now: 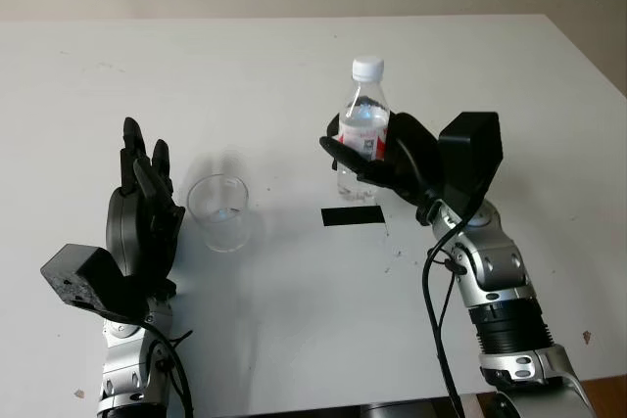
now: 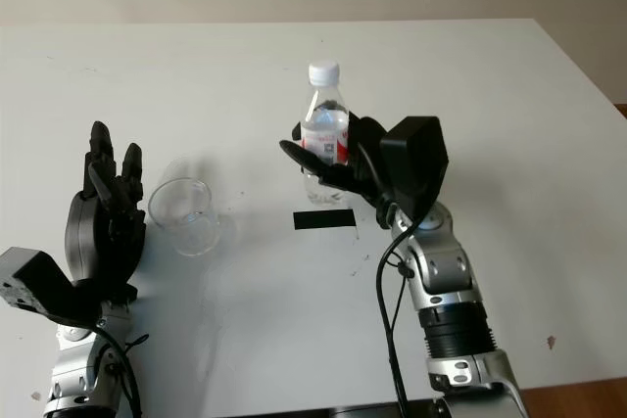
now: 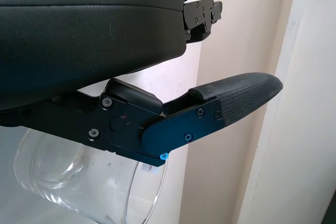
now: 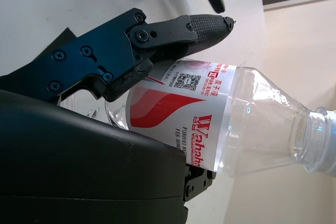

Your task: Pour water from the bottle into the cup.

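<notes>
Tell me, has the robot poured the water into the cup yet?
Not yet. Done so far: the right hand has closed around the bottle, which is held upright above the table. Its white cap is on, so that looks like it must come off first. The cup looks empty, and the open left hand waits beside it. Left to do: tip the bottle over the cup and pour.

Black three-fingered hands, left hand (image 1: 145, 210) and right hand (image 1: 377, 159), are carried on silver ribbed forearms (image 1: 495, 286). Black cables (image 1: 431, 291) are looped alongside. Small screws (image 3: 107, 101) are seen.
</notes>
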`<state>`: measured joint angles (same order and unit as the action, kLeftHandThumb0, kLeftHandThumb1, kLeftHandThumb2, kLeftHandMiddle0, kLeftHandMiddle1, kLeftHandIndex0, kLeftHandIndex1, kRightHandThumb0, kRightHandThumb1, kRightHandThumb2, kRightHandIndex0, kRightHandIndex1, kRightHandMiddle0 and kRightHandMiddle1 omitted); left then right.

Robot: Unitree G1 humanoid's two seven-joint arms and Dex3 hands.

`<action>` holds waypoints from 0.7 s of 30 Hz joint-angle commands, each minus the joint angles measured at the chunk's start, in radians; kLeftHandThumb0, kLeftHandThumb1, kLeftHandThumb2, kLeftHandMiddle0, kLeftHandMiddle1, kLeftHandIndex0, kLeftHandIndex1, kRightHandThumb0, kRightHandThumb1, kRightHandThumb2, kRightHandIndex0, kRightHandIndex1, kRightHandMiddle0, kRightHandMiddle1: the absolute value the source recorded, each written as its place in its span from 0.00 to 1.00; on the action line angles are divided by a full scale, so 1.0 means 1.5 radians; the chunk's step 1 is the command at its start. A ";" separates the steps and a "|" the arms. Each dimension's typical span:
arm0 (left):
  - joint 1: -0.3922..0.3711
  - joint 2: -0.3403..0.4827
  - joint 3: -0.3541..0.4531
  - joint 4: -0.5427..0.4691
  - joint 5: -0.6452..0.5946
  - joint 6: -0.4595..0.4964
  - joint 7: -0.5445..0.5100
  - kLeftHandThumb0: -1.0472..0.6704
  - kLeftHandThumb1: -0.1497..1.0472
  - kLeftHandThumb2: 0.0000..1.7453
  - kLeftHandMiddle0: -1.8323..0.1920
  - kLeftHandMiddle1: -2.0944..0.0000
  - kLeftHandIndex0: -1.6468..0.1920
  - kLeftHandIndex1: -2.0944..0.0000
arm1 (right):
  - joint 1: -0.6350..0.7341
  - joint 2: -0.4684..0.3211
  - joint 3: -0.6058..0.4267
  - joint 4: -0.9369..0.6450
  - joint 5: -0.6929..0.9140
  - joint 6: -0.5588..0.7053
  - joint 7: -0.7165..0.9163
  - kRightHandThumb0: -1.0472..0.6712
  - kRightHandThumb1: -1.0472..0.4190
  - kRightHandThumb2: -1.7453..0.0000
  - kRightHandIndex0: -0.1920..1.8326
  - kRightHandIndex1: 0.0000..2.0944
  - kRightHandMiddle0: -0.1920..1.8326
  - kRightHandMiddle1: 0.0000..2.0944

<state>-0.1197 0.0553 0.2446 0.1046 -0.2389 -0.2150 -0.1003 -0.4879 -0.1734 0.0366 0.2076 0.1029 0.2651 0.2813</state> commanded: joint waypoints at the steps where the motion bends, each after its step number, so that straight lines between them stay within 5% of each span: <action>1: 0.009 0.008 0.002 -0.011 -0.002 0.000 -0.003 0.10 1.00 0.46 1.00 0.86 0.96 1.00 | 0.002 0.007 -0.001 0.006 -0.002 -0.020 0.000 0.34 0.00 0.72 0.64 1.00 0.37 1.00; 21: 0.010 0.014 0.006 -0.013 -0.012 0.003 -0.010 0.12 1.00 0.47 1.00 0.87 0.97 1.00 | 0.013 0.028 -0.014 0.084 -0.007 -0.059 -0.013 0.32 0.00 0.72 0.65 1.00 0.32 1.00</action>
<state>-0.1139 0.0712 0.2498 0.0971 -0.2502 -0.2100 -0.1082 -0.4707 -0.1351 0.0245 0.3200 0.0908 0.1874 0.2606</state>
